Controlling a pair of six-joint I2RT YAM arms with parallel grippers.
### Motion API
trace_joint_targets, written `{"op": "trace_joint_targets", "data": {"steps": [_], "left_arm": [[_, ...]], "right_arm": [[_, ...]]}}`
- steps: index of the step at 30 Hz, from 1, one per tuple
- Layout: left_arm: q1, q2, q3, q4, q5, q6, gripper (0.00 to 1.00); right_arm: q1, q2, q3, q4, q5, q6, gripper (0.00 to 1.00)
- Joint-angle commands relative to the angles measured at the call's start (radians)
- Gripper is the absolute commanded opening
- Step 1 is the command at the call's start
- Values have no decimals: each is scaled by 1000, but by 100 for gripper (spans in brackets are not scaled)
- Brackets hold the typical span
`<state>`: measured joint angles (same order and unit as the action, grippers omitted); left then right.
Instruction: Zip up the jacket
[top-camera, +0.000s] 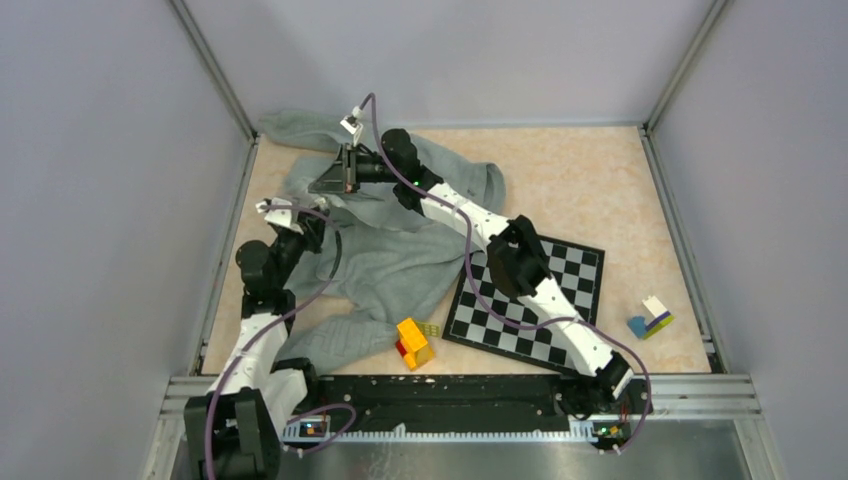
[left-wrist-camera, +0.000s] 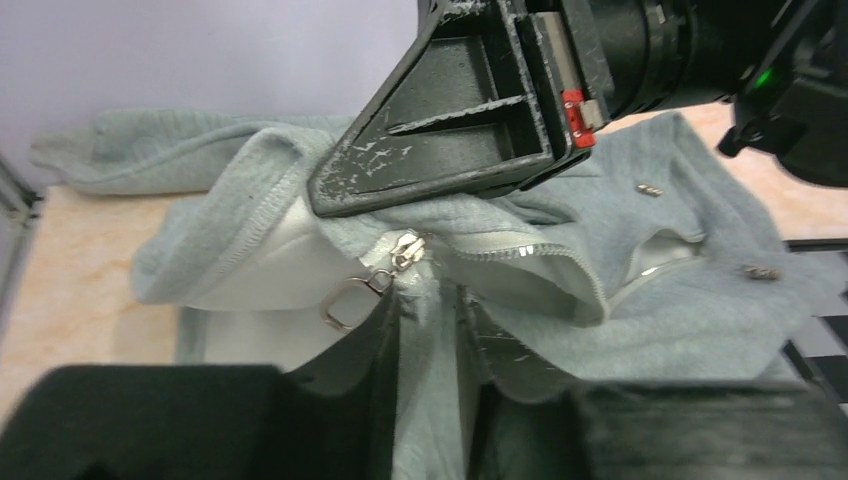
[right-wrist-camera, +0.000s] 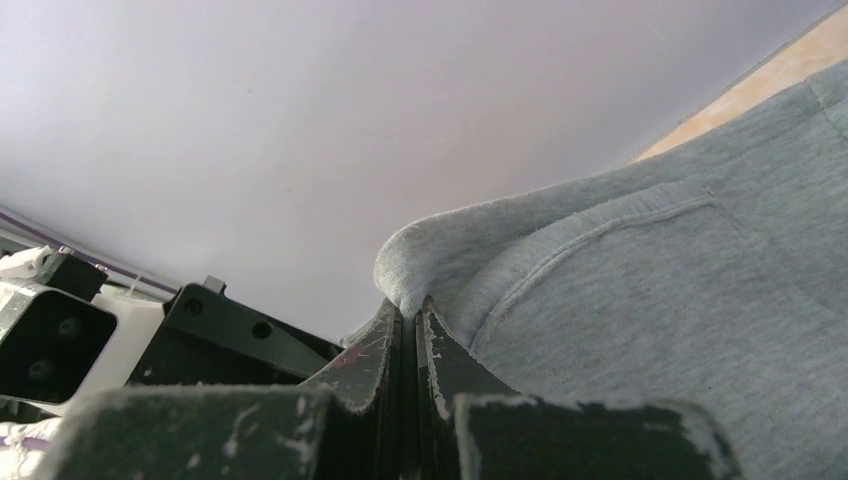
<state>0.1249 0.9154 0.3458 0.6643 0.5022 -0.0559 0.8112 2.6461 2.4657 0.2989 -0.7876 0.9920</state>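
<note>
The light grey jacket (top-camera: 400, 255) lies rumpled on the left half of the table. In the left wrist view its zipper slider (left-wrist-camera: 406, 250) with a metal ring pull (left-wrist-camera: 345, 304) sits just beyond my left gripper (left-wrist-camera: 430, 298). That gripper is slightly open around the closed strip of the jacket (left-wrist-camera: 680, 310) below the slider. Above the slider the zipper teeth (left-wrist-camera: 520, 252) lie parted. My right gripper (top-camera: 333, 178) reaches far left and is shut on a jacket fold above the slider; it also shows in the left wrist view (left-wrist-camera: 470, 110). In the right wrist view its fingertips (right-wrist-camera: 395, 325) pinch a grey fabric edge (right-wrist-camera: 420, 255).
A black-and-white chessboard (top-camera: 560, 275) lies right of the jacket, under the right arm. A yellow and red block stack (top-camera: 413, 342) sits by the jacket's near sleeve. A blue, white and green block (top-camera: 650, 318) lies at the right. Grey walls enclose the table.
</note>
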Motion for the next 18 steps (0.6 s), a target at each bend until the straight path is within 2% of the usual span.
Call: {"op": "trace_joint_targets", "data": {"steps": [1, 5, 6, 7, 10, 13, 18], "left_arm": [[-17, -11, 36, 2, 115, -173, 37], [-18, -70, 49, -46, 139, -258, 58], [-18, -91, 61, -85, 138, -267, 73], [-16, -113, 75, -132, 133, -267, 81], [-16, -171, 145, -331, 60, -265, 86], [-14, -151, 272, -546, -70, -347, 91], [47, -28, 564, -891, -144, -466, 86]], "right_arm": [[10, -49, -9, 144, 4, 37, 0], [8, -45, -11, 163, 10, 39, 0], [8, -44, -11, 168, 9, 38, 0], [7, -43, -13, 170, 10, 38, 0], [5, -47, -19, 187, -2, 37, 0], [5, -60, -31, 192, -4, 28, 0], [3, -71, -47, 181, -10, -10, 0]]}}
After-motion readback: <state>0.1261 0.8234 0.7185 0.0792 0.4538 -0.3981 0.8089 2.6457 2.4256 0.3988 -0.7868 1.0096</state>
